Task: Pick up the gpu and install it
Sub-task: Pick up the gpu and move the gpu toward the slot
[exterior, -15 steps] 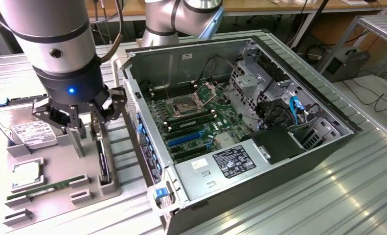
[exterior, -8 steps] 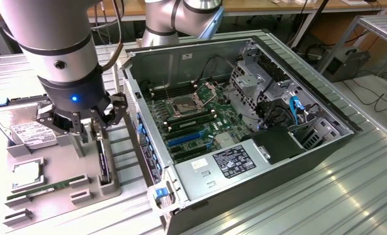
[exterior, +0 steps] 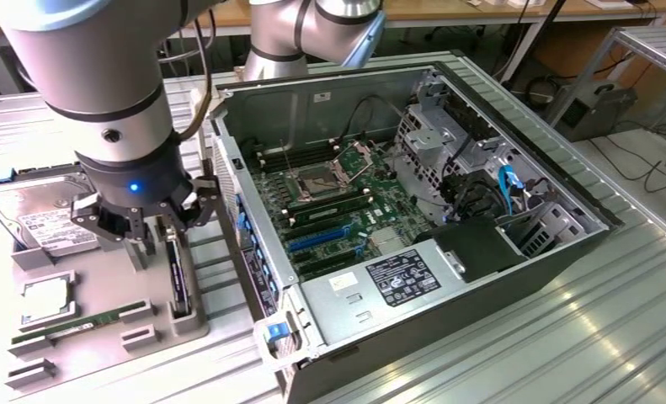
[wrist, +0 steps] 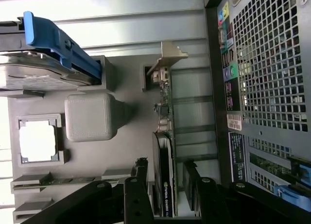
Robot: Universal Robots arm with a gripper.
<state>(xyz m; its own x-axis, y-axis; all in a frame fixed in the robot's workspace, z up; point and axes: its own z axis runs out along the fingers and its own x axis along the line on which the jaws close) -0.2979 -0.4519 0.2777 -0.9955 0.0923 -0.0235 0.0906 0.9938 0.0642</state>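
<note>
The gpu has a shiny metal bracket. The tray is matt plastic, the tabletop ribbed metal.

clearance | gaps either side of gpu | case wall close beside

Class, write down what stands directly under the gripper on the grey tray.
The gpu, on edge in the grey tray, with the open gripper straddling it. The tray's slot covers its lower edge.
</note>
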